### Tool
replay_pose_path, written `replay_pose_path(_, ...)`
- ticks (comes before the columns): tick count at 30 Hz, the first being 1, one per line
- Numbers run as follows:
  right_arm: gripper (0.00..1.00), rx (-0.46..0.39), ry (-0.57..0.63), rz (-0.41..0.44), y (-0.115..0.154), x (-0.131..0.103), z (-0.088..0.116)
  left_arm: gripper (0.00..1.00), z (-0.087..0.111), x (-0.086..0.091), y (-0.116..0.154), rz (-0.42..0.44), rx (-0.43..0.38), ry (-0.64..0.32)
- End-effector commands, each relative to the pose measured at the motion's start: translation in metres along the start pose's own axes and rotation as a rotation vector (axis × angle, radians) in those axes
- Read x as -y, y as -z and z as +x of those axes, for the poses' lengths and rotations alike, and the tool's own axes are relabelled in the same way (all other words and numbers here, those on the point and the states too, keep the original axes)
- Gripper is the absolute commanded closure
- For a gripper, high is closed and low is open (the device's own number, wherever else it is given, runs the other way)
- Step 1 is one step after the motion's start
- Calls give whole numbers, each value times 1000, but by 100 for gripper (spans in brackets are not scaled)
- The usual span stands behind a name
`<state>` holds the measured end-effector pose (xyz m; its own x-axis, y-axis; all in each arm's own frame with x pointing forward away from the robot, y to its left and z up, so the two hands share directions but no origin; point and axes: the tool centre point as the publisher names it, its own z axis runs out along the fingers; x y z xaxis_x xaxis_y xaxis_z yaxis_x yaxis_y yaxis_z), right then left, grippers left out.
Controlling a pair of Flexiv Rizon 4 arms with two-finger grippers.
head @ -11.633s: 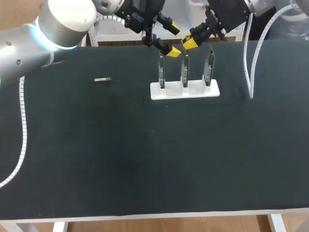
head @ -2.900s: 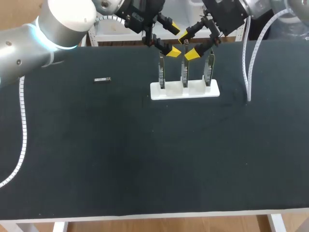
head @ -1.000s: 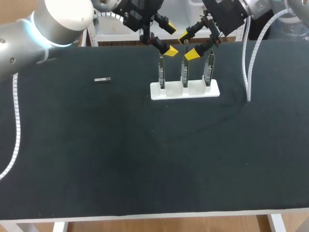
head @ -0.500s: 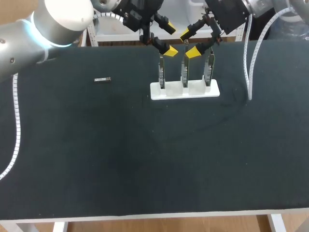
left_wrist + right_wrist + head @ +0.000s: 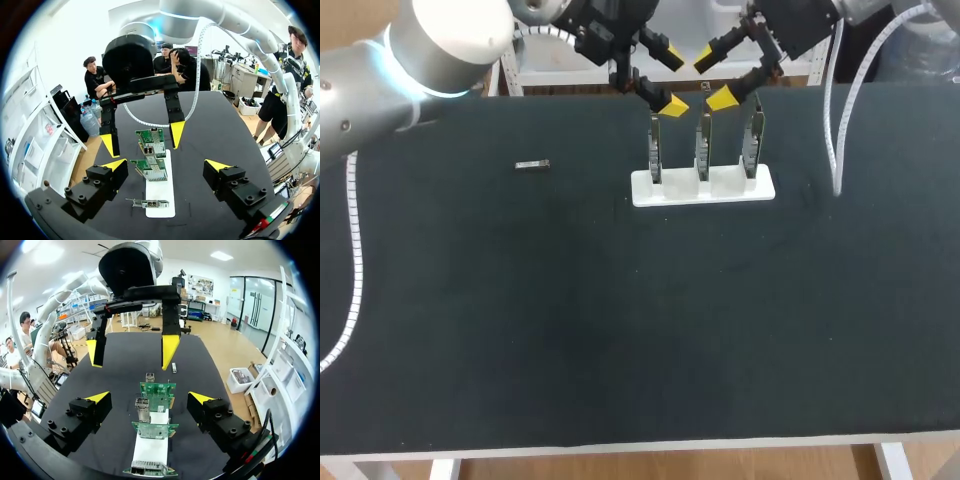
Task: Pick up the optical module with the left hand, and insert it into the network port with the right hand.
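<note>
The optical module (image 5: 532,165), a small grey bar, lies on the black table well left of the white stand (image 5: 702,187); the right wrist view shows the module (image 5: 173,367) far ahead, past the stand (image 5: 149,450). Three upright network cards (image 5: 703,145) stand in the holder. My left gripper (image 5: 671,80) hangs open above the left card, nothing between its fingers. My right gripper (image 5: 713,78) is open just right of it, above the middle card. In the left wrist view the left gripper (image 5: 166,166) faces the cards (image 5: 150,170); the right gripper (image 5: 150,397) faces them (image 5: 157,390) from the opposite side.
A white spiral cable (image 5: 837,130) hangs from the right arm down to the table right of the stand. Another cable (image 5: 353,260) trails along the left edge. Broad black table surface (image 5: 640,320) lies in front of the stand.
The right gripper has drifted a little up and toward the far edge, and opened. The left arm, module and stand have not moved.
</note>
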<state>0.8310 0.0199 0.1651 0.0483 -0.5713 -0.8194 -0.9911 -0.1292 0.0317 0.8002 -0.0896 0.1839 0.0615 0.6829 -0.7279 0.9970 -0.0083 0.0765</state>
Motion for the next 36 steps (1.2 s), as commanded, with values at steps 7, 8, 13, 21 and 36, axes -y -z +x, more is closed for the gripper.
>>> replay_pose_path(7,0,8,30,26,7,-12,-11,0,-1,1,0,-3,-3,1)
replay_pose_path(8,0,11,33,27,8,-13,-11,0,-1,1,0,-3,-3,1)
replay_pose_path(13,0,8,41,29,9,-14,-14,0,-1,1,0,-3,-3,1)
replay_pose_path(21,0,8,43,28,9,-15,-16,0,-1,1,0,-3,-3,1)
replay_pose_path(36,100,8,43,28,9,-15,-16,0,-1,1,0,-3,-3,1)
